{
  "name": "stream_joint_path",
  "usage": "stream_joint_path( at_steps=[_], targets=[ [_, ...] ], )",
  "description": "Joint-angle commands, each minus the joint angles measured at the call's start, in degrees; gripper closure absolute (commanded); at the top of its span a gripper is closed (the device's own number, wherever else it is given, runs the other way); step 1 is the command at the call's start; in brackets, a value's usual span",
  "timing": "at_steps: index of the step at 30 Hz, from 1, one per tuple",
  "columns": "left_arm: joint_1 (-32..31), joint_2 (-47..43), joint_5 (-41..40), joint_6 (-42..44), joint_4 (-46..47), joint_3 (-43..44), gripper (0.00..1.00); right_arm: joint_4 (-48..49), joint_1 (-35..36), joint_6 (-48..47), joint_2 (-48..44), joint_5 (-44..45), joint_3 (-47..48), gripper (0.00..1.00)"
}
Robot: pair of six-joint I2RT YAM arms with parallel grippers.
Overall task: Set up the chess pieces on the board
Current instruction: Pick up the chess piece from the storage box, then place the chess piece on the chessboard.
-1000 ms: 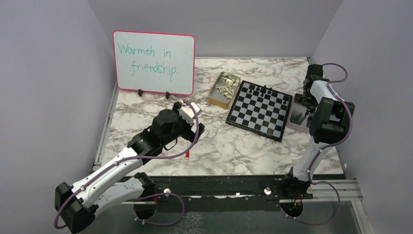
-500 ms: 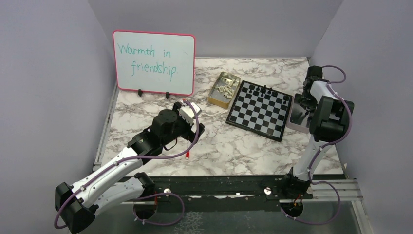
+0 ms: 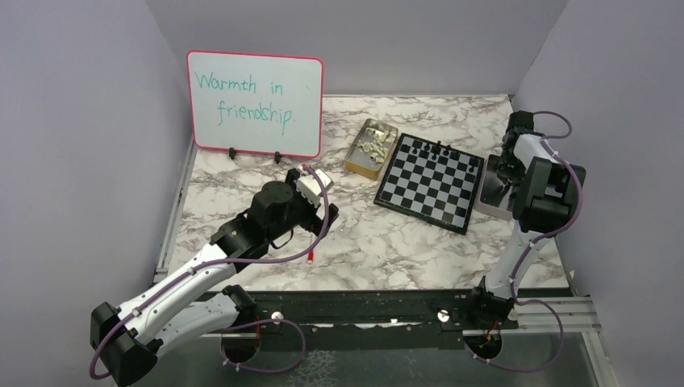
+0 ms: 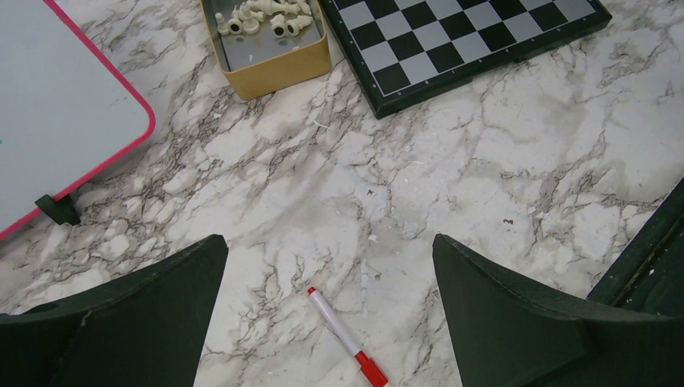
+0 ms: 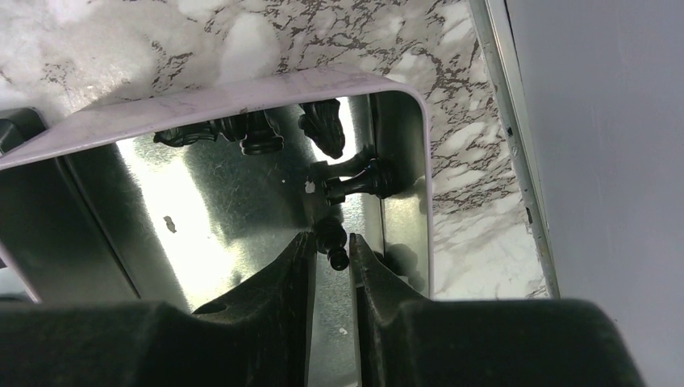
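The board [image 3: 431,181] lies right of centre, with a few black chess pieces [image 3: 435,147] standing along its far edge. More black pieces [image 5: 355,181] lie in a shiny pink-rimmed tin [image 5: 202,101] just right of the board. My right gripper [image 5: 332,246] is down in that tin, its jaws closed in against both sides of one small black piece [image 5: 331,232]. Cream pieces [image 4: 266,16] fill a yellow tin [image 4: 278,72] left of the board [image 4: 452,40]. My left gripper [image 4: 329,242] hangs open and empty over bare marble.
A pink-framed whiteboard [image 3: 254,101] with green writing stands at the back left. A white marker with a red cap [image 4: 343,334] lies on the marble under my left gripper. Purple walls close in both sides, and a metal rail runs along the right table edge.
The right arm has shifted slightly lower into the pink tin, and its jaws have narrowed around the black piece. The left arm has not moved.
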Motion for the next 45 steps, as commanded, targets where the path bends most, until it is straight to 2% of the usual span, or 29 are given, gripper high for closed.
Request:
stream_joint_path(
  at_steps=[1,13,22,34,41,45],
  targets=[
    [-0.36,-1.01,0.23,0.41,0.93,-0.21,0.01,-1.09,-0.36,-0.53,1.04,-0.67,1.97,0.76],
    [-0.36,-1.10,0.23,0.41,0.93,-0.27,0.01,-2.45,-0.34,0.13,-1.01,-0.24,1.91,0.91],
    [-0.36,-1.13,0.14,0.40,0.93,-0.26,0.01,-5.05,-0.34,1.52,-4.52,-0.49,3.07,0.94],
    [-0.36,-0.34,0.59,0.16,1.19,-0.30,0.01,-9.69,0.98,2.04,-10.05,-5.77,6.77,0.96],
    [-0.47,0.03,1.93,-0.05,1.45,-0.29,0.01,-8.69,3.15,2.22,-10.98,-15.95,7.98,0.96],
    [-0.40,-0.18,1.11,0.06,1.37,-0.58,0.01,-8.17,7.18,3.04,-10.79,-16.70,8.30,0.96]
  ],
)
